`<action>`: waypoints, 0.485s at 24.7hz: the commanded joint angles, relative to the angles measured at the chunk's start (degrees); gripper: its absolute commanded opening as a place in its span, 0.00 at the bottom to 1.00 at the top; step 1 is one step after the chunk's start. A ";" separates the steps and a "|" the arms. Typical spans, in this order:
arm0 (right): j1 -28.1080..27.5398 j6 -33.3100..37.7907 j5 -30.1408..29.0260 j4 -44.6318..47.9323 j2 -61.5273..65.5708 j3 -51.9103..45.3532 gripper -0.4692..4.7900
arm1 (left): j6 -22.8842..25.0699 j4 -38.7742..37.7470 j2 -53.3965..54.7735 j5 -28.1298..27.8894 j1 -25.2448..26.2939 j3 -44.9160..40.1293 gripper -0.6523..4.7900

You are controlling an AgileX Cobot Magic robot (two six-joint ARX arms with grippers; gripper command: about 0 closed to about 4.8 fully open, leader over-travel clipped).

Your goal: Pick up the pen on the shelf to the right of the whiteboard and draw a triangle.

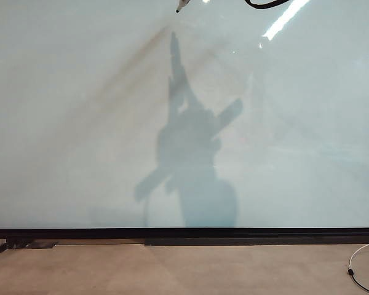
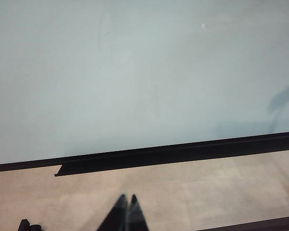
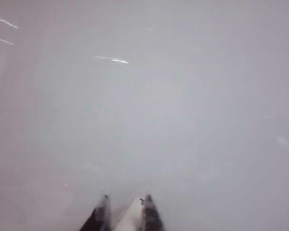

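**Pen clamped in the right fingers, tip up at the board's top edge**

While the whiteboard [image 1: 80, 123] fills nearly the whole exterior view, its pale glossy face carries only light streaks and a large blue-grey shadow [image 1: 194, 160] of an arm near the middle; no drawn line can be made out on it. Its thin black lower frame [image 1: 172, 233] runs along the bottom, with beige floor [image 1: 172, 270] below and a white cable [image 1: 360, 261] at the floor's right edge.

A black cable [image 1: 267, 4] loops in at the top edge of that view, mostly cut off.

The left gripper [image 2: 126, 211] sits low near the floor in front of the board's frame, well apart from the pen, its dark fingers [image 2: 137, 216] pressed together with nothing between them.

The right gripper [image 3: 125, 211] faces the board at close range; its fingers [image 3: 151, 214] are clamped on the pen [image 3: 131, 216], whose whitish barrel lies between them. That view is hazy, and the pen's tip cannot be made out there.

In the exterior view only the pen's end [image 1: 182, 5] pokes in at the top edge, left of the black cable; the gripper holding it is out of frame. Whether the tip touches the board cannot be told.
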 commanded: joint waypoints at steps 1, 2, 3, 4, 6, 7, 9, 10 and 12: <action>-0.66 -0.42 0.94 1.18 -0.24 0.68 0.08 | 0.04 0.37 0.00 0.17 -0.02 0.20 0.11; -0.92 -0.42 0.90 1.11 -0.24 0.76 0.08 | 0.04 0.37 0.00 0.17 -0.02 0.20 0.11; -1.18 -0.39 0.90 1.18 -0.11 0.85 0.08 | 0.04 0.37 0.00 0.17 -0.02 0.20 0.11; -1.53 -0.42 0.87 1.38 0.02 0.85 0.08 | 0.04 0.37 0.00 0.17 -0.02 0.20 0.11; -2.05 -0.39 0.66 1.84 0.24 0.85 0.08 | 0.04 0.37 0.00 0.17 -0.02 0.20 0.11; -2.10 -0.39 0.63 2.40 0.39 0.85 0.08 | 0.04 0.39 0.00 0.17 -0.02 0.20 0.11; -2.23 -0.44 0.42 2.71 0.48 0.87 0.08 | 0.04 0.37 0.00 0.17 -0.02 0.20 0.11; -2.32 -0.44 0.42 2.64 0.48 0.87 0.08 | 0.04 0.37 0.00 0.17 -0.02 0.20 0.11; -2.73 -0.42 0.20 2.58 0.48 0.87 0.08 | 0.04 0.37 0.00 0.17 -0.02 0.20 0.11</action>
